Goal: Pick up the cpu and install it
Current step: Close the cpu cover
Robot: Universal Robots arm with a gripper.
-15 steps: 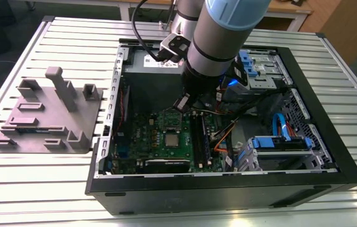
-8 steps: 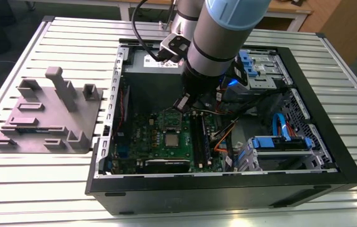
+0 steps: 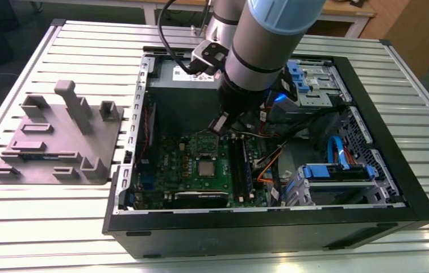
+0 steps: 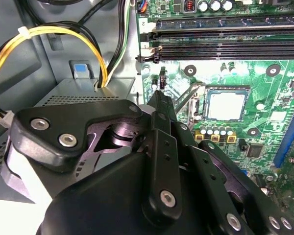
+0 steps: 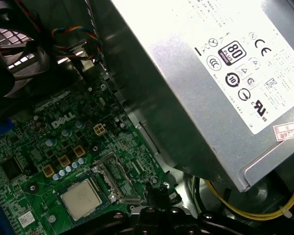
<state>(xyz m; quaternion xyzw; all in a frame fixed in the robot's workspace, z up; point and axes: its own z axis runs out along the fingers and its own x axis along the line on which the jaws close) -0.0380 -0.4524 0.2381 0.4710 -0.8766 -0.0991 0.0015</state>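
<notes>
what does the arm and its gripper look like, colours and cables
The arm is a thick silver-grey tube with pale blue joint caps and a black wrist section; a black cable loops along it to a small grey box. In the second wrist view the gripper is matte black, built of jointed links with silver screw heads.

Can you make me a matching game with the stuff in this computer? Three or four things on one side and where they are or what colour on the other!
Things:
1. cpu
2. power supply box
3. grey holder tray
4. bundled wires

Clues:
A. yellow and black
B. outside the case, on the slatted table
C. sitting in the socket on the green board
D. silver, with a white label

Pairs: 1-C, 2-D, 3-B, 4-A
</notes>
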